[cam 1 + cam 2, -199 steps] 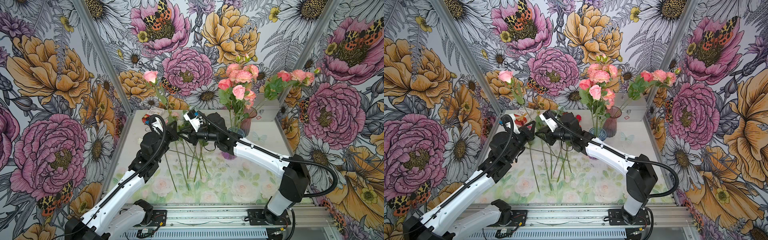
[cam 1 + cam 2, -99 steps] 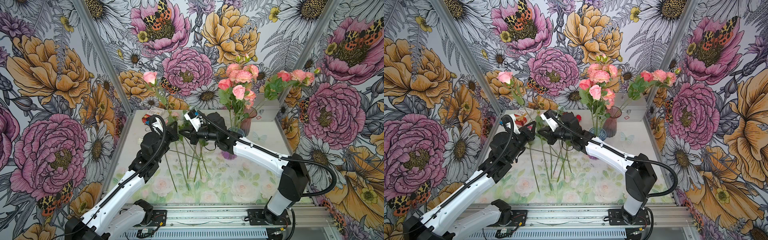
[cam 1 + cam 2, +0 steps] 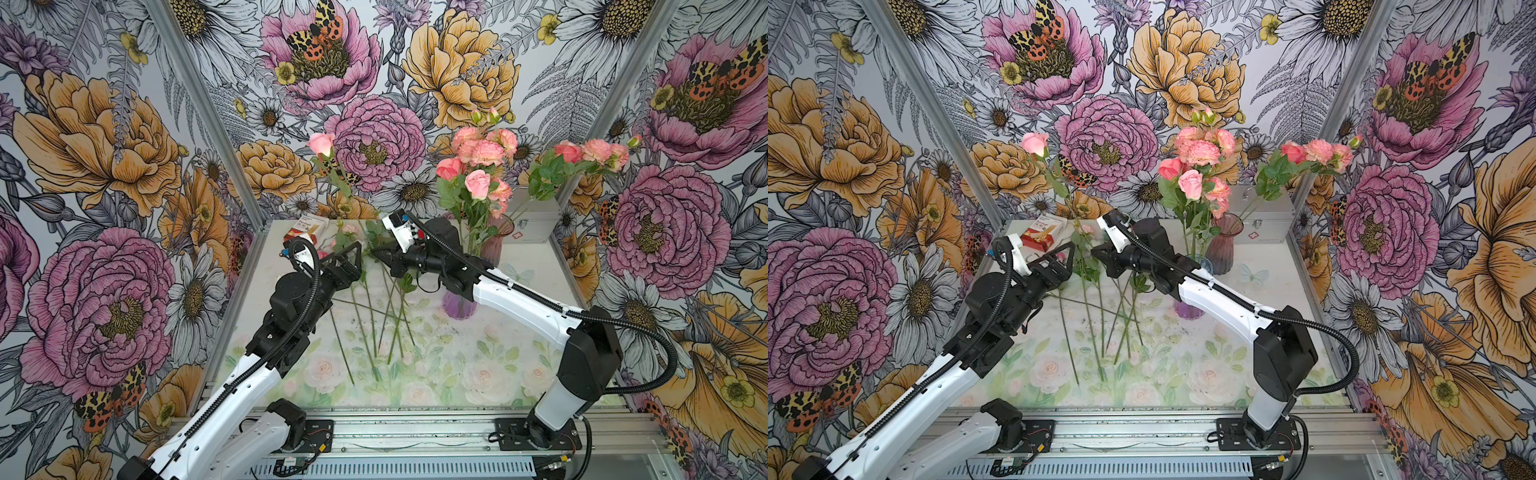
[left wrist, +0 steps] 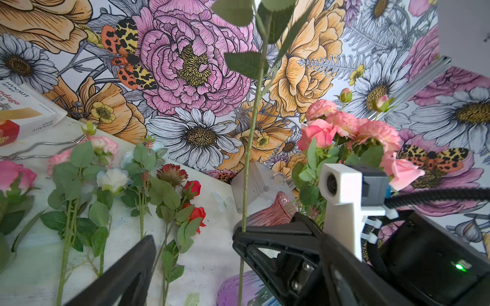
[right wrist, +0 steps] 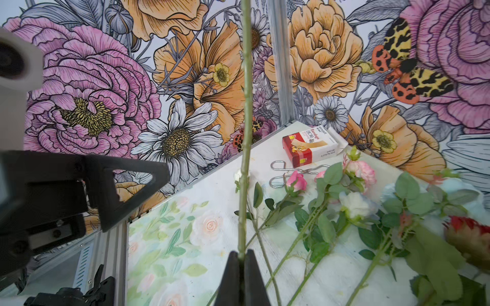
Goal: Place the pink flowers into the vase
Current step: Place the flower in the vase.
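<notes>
the right gripper [image 5: 241, 255] is pinching the stem [image 5: 245, 132] of one pink rose [image 3: 322, 143] low down, jaws pressed tight on it. the left gripper [image 3: 344, 259] has its jaws spread wide, just beside the stem and clear of it. the rose stands nearly upright over the left half of the table [image 3: 478, 365], bloom high, left of the vase [image 3: 457, 309]. the vase already holds a bunch [image 3: 478, 166] and is half hidden behind the right arm. more pink flowers [image 4: 100, 145] lie flat at the far left among red and white ones.

risks, as i judge them:
- the rose is tall and top-heavy and held by a thin pinch near its foot, so a quick swing right could make it pivot or slip in the jaws.
- its leaves could catch on the open left finger close by.
- the bunch crowds the vase mouth, so the bloom may tangle in it.
- if the stem end misses the mouth, it could push the vase over.
- the hanging stem end may also drag the lying flowers.

a second ago the left jaws were closed on the stem and the right ones partly open. now the grip has passed to the right. the rose itself has moved a little to the right.
</notes>
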